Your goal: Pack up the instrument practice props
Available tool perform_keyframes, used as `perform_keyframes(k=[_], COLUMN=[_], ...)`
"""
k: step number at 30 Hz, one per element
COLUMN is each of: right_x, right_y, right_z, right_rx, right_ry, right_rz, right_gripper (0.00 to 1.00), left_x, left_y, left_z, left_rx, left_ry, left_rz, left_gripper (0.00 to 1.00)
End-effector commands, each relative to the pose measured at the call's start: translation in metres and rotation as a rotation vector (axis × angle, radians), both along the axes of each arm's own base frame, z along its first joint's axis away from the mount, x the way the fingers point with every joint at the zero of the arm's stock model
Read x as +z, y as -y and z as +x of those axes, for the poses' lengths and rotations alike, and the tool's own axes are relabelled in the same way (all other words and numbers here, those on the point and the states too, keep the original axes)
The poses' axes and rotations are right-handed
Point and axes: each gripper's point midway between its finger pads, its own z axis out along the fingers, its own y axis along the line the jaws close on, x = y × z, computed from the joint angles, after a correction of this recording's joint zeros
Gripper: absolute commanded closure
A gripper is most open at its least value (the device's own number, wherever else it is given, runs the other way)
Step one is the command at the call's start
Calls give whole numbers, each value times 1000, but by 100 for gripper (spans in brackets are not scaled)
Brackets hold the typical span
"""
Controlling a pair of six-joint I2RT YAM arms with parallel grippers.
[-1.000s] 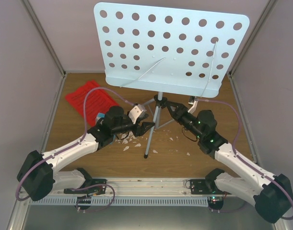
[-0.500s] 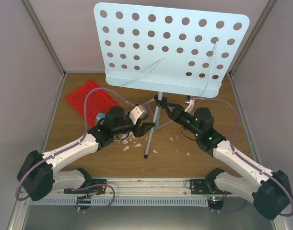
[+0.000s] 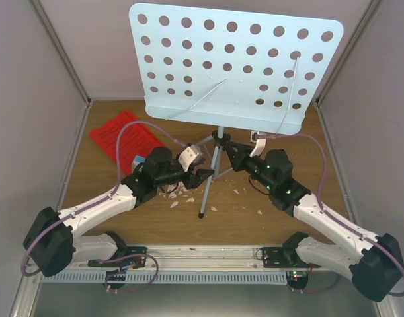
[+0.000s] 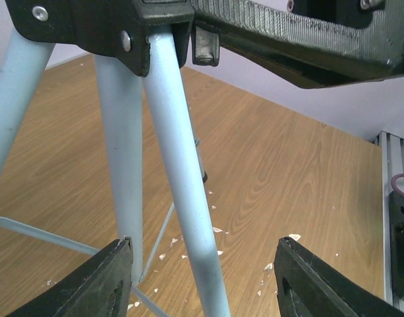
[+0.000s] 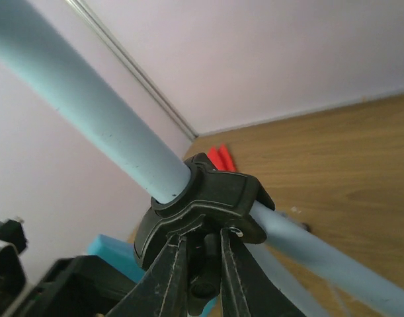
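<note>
The pale-blue music stand, with its hole-punched plate (image 3: 235, 66), stands upright on tripod legs (image 3: 208, 185) at mid-table. My left gripper (image 3: 203, 168) is open around one leg (image 4: 182, 165), with gaps on both sides (image 4: 202, 254). My right gripper (image 3: 233, 153) is at the stand's black collar (image 5: 202, 198), its jaws shut on the small black knob (image 5: 205, 264) below the collar (image 5: 203, 241). Red sheet-music pages (image 3: 122, 139) lie flat at the back left. A small blue box (image 3: 138, 161) sits just behind the left wrist.
Small white scraps (image 3: 182, 198) are scattered on the wooden tabletop around the tripod's feet (image 4: 218, 230). Pale walls enclose the table on the left, right and back. A metal rail (image 3: 208, 254) runs along the near edge between the arm bases.
My right gripper has stayed at the stand's collar, and its jaws have narrowed onto the knob. The left arm and the stand have not moved.
</note>
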Motion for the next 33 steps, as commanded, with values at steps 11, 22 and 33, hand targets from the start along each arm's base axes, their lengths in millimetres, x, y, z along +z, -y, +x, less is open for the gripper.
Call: perform_keyframes(k=[11, 22, 33], right_x=[-21, -33, -25], right_y=[29, 39, 15], right_z=[10, -33, -36], right_rx=[-158, -124, -18], right_ry=[331, 149, -258], right_rz=[-635, -117, 396], right_gripper=[79, 32, 23], left_x=[24, 27, 26], left_y=[6, 4, 6], left_z=[3, 2, 2], left_rx=[-4, 6, 6], left_ry=[66, 88, 88], left_rz=[-30, -29, -22], left_gripper=[41, 40, 40])
